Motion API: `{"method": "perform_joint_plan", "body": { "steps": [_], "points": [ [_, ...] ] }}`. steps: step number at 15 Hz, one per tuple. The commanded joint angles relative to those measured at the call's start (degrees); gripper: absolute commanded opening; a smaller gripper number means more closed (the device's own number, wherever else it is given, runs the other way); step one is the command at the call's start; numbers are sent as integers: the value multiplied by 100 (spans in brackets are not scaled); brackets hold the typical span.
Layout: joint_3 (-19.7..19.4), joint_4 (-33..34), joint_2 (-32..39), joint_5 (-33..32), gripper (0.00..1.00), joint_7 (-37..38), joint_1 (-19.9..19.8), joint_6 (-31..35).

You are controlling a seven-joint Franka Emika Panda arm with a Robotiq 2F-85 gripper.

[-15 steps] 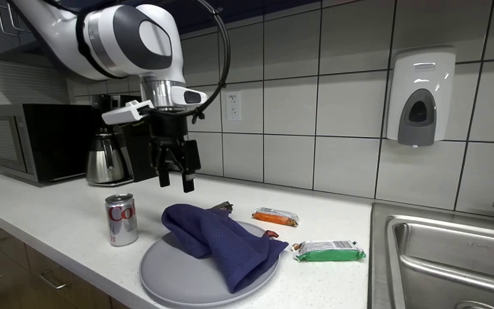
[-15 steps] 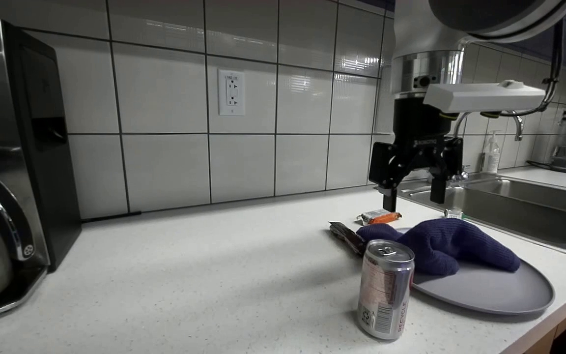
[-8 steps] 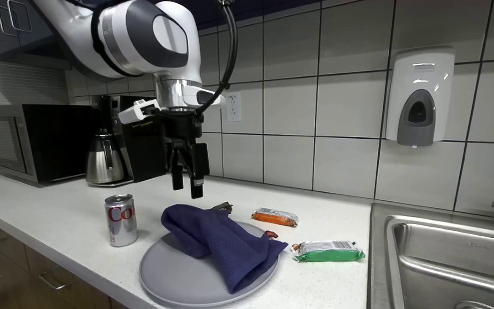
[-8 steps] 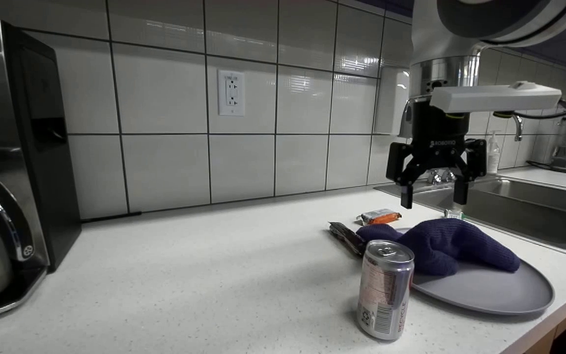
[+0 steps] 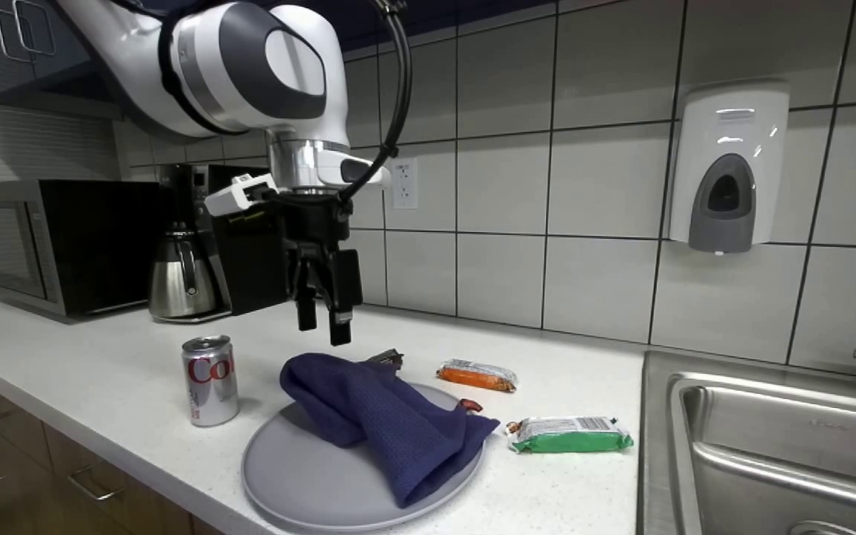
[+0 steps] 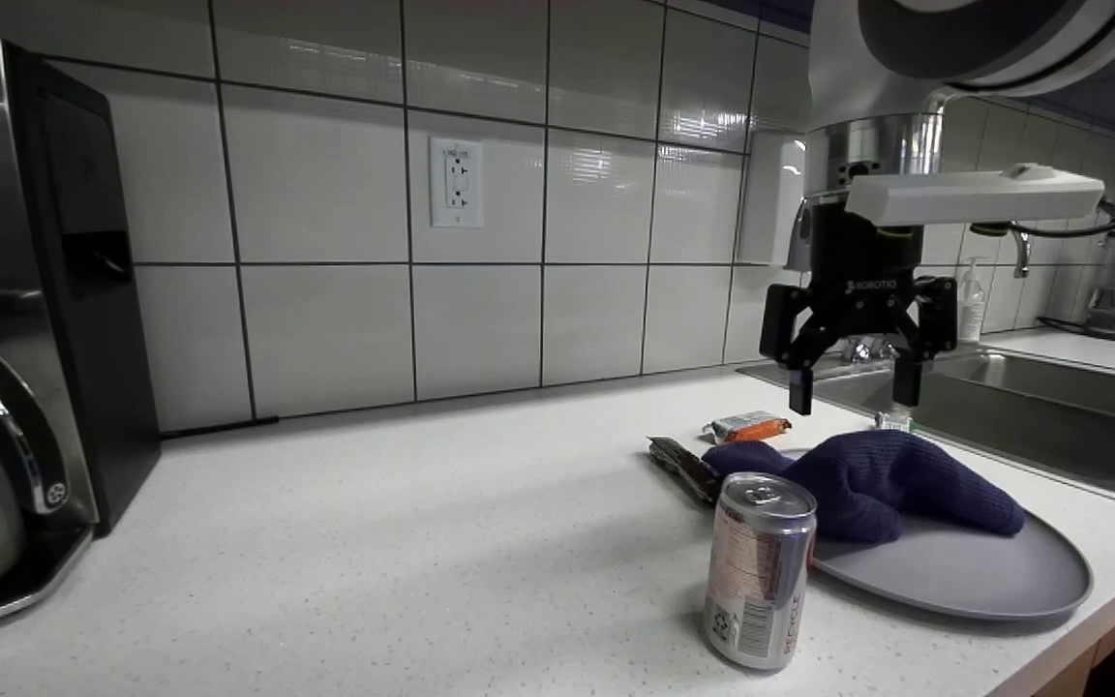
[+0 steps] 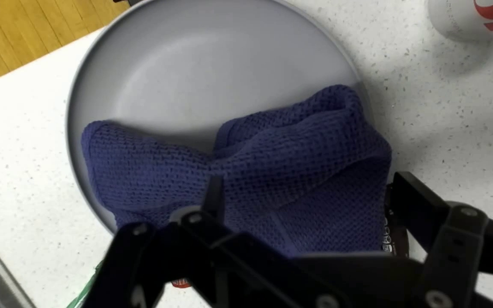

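Okay, gripper (image 6: pixel 854 395) spread, nothing pinched, hanging above the navy waffle-weave towel (image 5: pixel 387 423) lying across part of the gray plate (image 5: pixel 294 475) in an exterior view; silver soda can (image 5: pixel 210 381) left of it. Best bet: lower straight, 2 fingers (image 6: pixel 800 392) astride 1 raised fold (image 7: pixel 289 149), plate untouched.

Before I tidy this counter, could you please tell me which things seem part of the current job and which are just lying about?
Probably in play, with the open hand above:
navy waffle-weave towel
gray plate under it

Probably just lying about:
silver cola can
orange-wrapped snack
green-wrapped snack
dark-wrapped snack
red wrapper, mostly hidden
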Motion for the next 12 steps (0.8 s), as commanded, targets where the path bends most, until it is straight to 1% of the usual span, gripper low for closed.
{"method": "perform_joint_plan", "body": {
  "steps": [1, 3, 8, 12],
  "points": [
    [-46, 0, -35, 63, 100, 138, -103, -57],
    [-126, -36, -180, 138, 100, 296, -170, -178],
    [-281, -34, -117, 317, 100, 827, -356, -173],
    [-241, -13, -27, 394, 100, 1513, -386, -230]
  ]
}}
